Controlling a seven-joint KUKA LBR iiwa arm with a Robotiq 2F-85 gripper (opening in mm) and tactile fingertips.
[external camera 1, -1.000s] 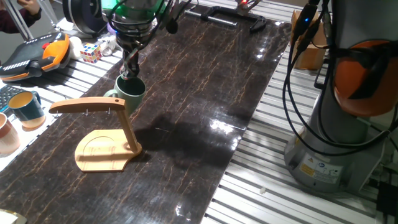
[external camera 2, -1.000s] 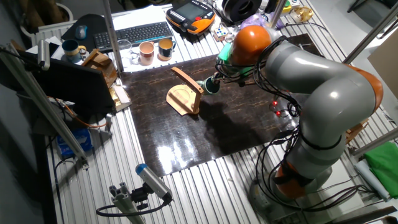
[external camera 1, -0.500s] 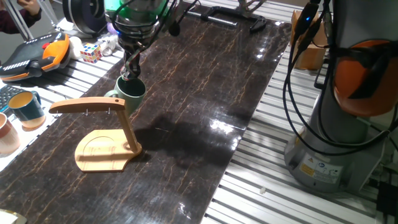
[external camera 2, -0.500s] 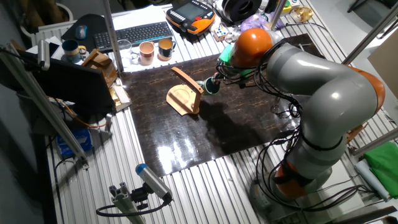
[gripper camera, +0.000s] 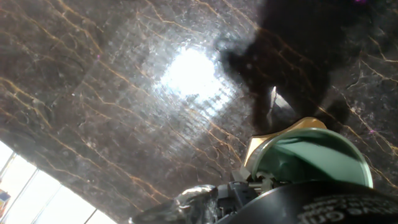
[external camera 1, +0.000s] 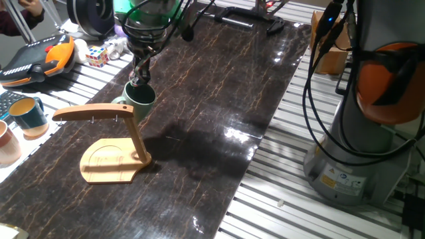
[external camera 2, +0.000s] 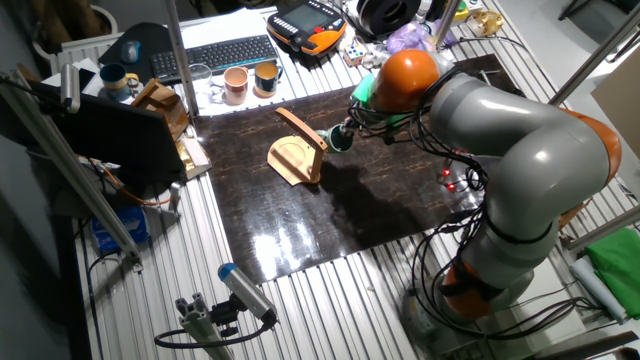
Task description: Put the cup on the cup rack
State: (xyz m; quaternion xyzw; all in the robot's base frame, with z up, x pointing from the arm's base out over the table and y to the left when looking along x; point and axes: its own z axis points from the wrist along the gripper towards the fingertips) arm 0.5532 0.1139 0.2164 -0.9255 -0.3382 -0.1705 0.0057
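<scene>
End effector (external camera 1: 138, 81) down at the cup (external camera 1: 139, 97), pinched on its rim. Cup beside the rack (external camera 1: 109, 143), lifted off the bench (external camera 1: 219, 93).

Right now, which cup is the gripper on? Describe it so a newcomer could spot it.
On the dark marble mat, find the wooden cup rack. The cup is held in the air just behind its arm, the gripper at its rim. It is sage green with a light green inside; the teal cup sits off the mat.
</scene>
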